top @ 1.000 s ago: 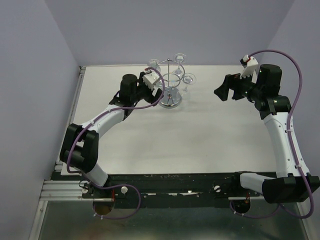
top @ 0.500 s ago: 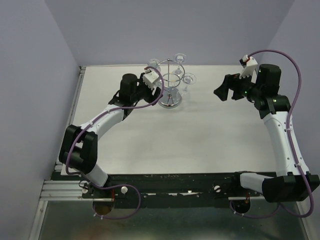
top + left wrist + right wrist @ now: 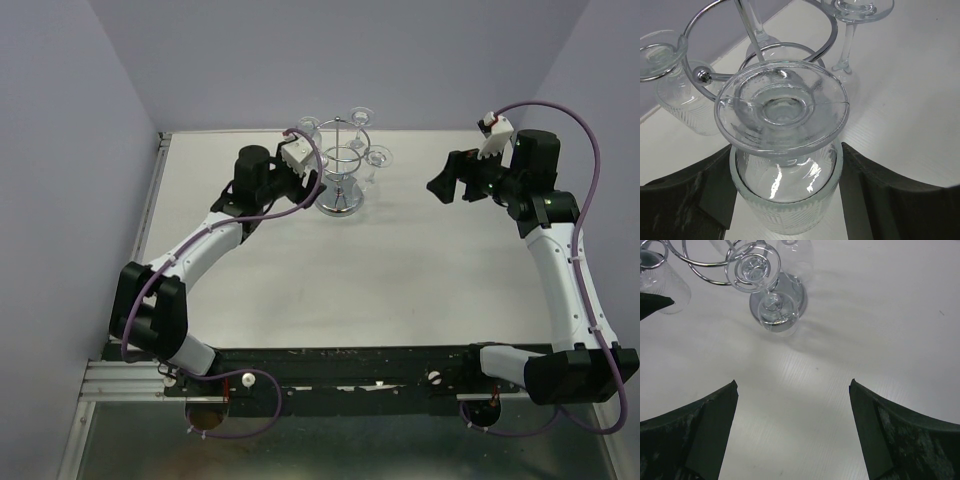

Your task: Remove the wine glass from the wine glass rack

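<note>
The chrome wine glass rack stands at the table's back middle, on a round mirrored base. My left gripper is at the rack's left side. In the left wrist view its jaws press both sides of an upside-down wine glass. The glass's round foot sits just in front of the rack's wire ring. My right gripper is open and empty, right of the rack; its wrist view shows the rack at the upper left.
Other glasses hang from the rack's hooks: one at the back, one on the right, one at the back left. Purple walls close the table at the back and both sides.
My left arm has shifted slightly left and back, with the gripper still at the rack's left side. The right arm has barely moved.
</note>
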Action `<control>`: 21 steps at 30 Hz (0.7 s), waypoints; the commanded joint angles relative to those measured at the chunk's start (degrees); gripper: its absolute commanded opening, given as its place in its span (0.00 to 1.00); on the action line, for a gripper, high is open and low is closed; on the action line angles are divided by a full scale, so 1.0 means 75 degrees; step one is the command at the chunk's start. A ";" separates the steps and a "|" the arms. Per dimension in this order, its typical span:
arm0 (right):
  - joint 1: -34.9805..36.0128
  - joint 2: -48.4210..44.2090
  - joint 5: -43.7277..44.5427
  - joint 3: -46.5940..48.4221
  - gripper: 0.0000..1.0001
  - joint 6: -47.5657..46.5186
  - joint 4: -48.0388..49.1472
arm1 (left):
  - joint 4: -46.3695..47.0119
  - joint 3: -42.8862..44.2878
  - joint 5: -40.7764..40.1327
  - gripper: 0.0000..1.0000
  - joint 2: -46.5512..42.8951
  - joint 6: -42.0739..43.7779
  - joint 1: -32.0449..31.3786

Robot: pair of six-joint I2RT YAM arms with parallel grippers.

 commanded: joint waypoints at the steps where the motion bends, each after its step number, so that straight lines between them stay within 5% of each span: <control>1: -0.0033 0.0030 -0.0158 0.0015 1.00 -0.0020 -0.0036 | 0.0390 0.0008 0.0048 0.57 -0.0532 -0.0081 0.0009; 21: -0.0033 0.0229 -0.0263 0.0120 1.00 0.0015 -0.0024 | 0.0202 -0.0262 -0.0221 0.52 -0.0743 0.0012 0.0020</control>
